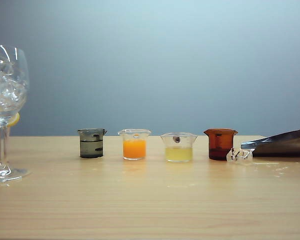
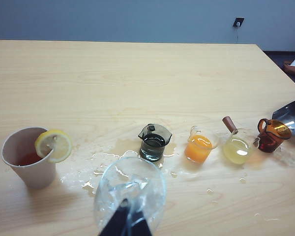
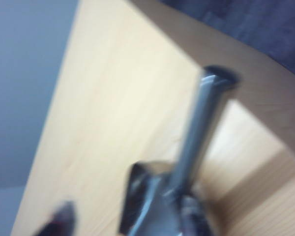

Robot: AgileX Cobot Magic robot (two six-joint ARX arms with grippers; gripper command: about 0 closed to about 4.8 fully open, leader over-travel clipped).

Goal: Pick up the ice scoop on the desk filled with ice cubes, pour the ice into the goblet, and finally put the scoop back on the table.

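Observation:
The goblet [image 1: 7, 90] stands on the desk [image 1: 150, 200] at the far left, its bowl packed with ice cubes [image 1: 4, 85]. In the left wrist view the goblet [image 2: 130, 189] sits right under my left gripper [image 2: 125, 225], whose dark fingers lie close together over the bowl's near side. The ice scoop [image 1: 282, 142] lies on the table at the far right; a loose ice cube [image 1: 239, 156] rests by its mouth. In the blurred right wrist view my right gripper [image 3: 125, 219] is open, its fingers wide on either side of the ice scoop [image 3: 199, 142]. Neither gripper shows in the exterior view.
Four small beakers stand in a row: grey [image 1: 92, 143], orange [image 1: 134, 145], yellow [image 1: 178, 147] and brown [image 1: 220, 144]. A paper cup with a lemon slice [image 2: 29, 157] stands beyond the goblet. Water puddles [image 2: 103, 164] spread around the goblet and the grey beaker.

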